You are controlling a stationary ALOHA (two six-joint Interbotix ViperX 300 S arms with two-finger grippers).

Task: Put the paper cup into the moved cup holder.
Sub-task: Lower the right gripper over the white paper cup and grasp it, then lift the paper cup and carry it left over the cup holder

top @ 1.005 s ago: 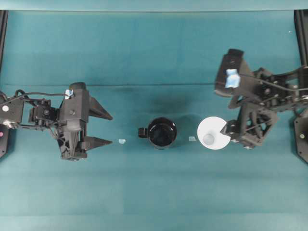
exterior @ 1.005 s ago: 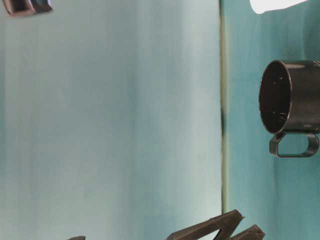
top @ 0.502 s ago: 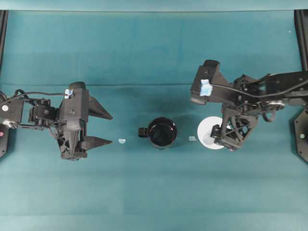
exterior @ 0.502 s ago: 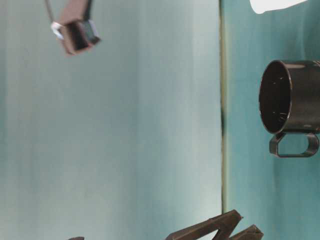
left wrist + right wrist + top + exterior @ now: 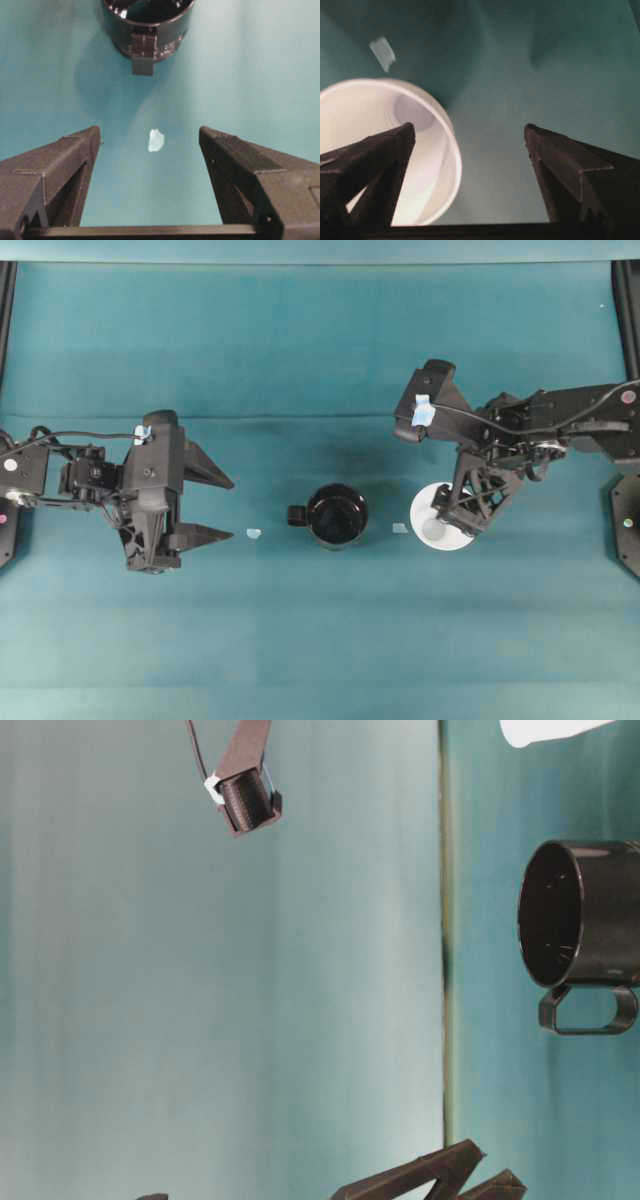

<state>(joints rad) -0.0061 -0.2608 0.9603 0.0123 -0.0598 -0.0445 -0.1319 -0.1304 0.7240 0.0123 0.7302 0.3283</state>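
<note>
Paper cup (image 5: 432,522) stands upright on the teal table (image 5: 320,640), mouth up, just right of centre in the overhead view, partly covered from above by the right arm. Cup holder (image 5: 337,516), glossy black with its small handle pointing left, sits near the cup on its left and apart from it; a small pale scrap (image 5: 400,528) lies between them. Right gripper (image 5: 470,137) hangs over the cup with jaws spread wide and nothing between them; in the right wrist view the left finger (image 5: 375,160) lies across the cup's open mouth while the other is over bare table to the cup's right. Whether that finger touches the rim cannot be told from these angles. Left gripper (image 5: 215,508) hangs above the table at the left side, well apart from the holder, jaws wide open and empty, aimed at the holder's handle. A second pale scrap (image 5: 156,140) lies on the table between its fingers and the holder.
</note>
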